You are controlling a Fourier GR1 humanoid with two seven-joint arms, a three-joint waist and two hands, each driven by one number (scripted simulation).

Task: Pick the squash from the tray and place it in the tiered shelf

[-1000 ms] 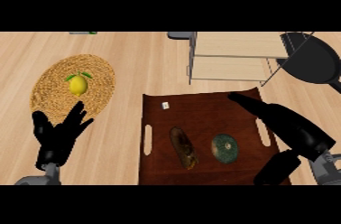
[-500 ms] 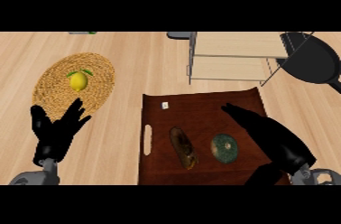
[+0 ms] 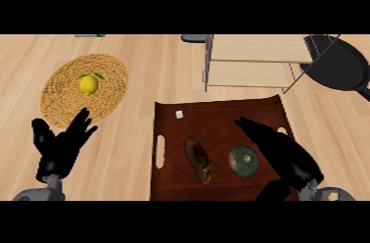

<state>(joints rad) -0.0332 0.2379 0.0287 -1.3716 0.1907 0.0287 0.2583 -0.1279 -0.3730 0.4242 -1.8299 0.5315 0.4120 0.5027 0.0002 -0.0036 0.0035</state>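
Sliding leftward and down over the tray [image 3: 217, 109], the right robot hand [image 3: 285, 154] now hangs with its fingers straight and close together, holding nothing. A second ago it was stretched toward the tray's far right corner near the handle slot; half a second ago it had drawn back toward the middle; now its fingertips sit just beyond the round green squash [image 3: 243, 160], which lies immediately to the left of the palm, on the tray's dark floor. That shift reads as the approach step of the pick: the right robot hand is lining up with the squash, and the grasp itself is not yet made. Whether any finger touches the squash cannot be told.

A long brown item [image 3: 198, 160] lies further left of the right robot hand, beyond the squash, and has not moved across the frames. The tiered shelf [image 3: 249, 60] stands well ahead of the fingertips, past the tray's far rim, so the carry is still to come.

The left robot hand [image 3: 61, 144] rests open, fingers up, over the tabletop [image 3: 159, 65], much as before, with the woven mat [image 3: 69, 97] and its lemon [image 3: 88, 84] ahead of it.
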